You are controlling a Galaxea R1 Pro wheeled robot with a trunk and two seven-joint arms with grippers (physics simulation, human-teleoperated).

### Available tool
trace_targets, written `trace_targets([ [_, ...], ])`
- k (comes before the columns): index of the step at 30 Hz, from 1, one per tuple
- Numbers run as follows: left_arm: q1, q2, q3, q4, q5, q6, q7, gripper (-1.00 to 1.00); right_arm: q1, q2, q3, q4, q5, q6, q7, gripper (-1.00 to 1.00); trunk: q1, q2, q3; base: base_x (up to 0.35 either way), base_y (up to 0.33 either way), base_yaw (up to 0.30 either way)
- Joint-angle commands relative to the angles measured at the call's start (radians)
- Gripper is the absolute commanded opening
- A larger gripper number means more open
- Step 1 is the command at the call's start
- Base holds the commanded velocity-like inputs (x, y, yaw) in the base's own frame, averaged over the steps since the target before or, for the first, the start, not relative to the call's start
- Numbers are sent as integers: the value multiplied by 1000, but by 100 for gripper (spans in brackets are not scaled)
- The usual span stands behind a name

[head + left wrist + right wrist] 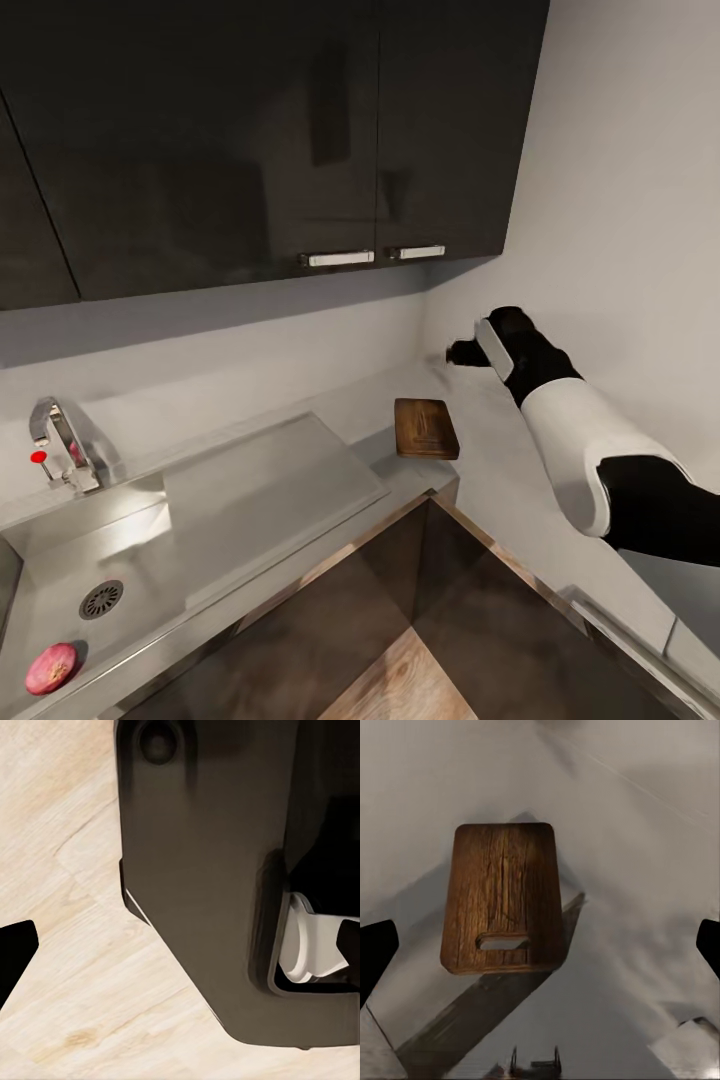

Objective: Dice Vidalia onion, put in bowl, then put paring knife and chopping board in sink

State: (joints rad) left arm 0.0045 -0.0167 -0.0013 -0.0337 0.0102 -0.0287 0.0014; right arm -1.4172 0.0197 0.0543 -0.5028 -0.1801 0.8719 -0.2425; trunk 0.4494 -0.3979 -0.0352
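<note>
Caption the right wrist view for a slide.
Dark brown wooden chopping board with slot handle lying on the glossy grey countertop.

Onion (50, 668) in sink (150, 560), board (426, 428) rightward.

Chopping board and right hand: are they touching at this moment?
Apart. The right wrist view shows the chopping board lying on the countertop, with grey surface between it and both fingertips.
</note>
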Motion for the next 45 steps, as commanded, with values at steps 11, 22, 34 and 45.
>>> trace_targets([
  [11, 0, 0, 0, 1, 1, -2, 0, 100, -1, 15, 271, 11, -22, 157, 60, 100, 1, -2, -2, 0, 0, 0],
  [22, 0, 0, 0, 2, 1, -2, 0, 100, 0, 16, 297, 5, -34, 157, 196, 100, 1, -2, -2, 0, 0, 0],
  [34, 1, 0, 0, 3, 1, -2, -1, 100, 0, 98, -315, 37, -67, -3, -228, 100, 1, -2, -2, 0, 0, 0],
  [45, 0, 0, 0, 3, 1, -2, -1, 100, 0, 122, -402, 169, -458, -482, -693, 100, 1, -2, -2, 0, 0, 0],
])
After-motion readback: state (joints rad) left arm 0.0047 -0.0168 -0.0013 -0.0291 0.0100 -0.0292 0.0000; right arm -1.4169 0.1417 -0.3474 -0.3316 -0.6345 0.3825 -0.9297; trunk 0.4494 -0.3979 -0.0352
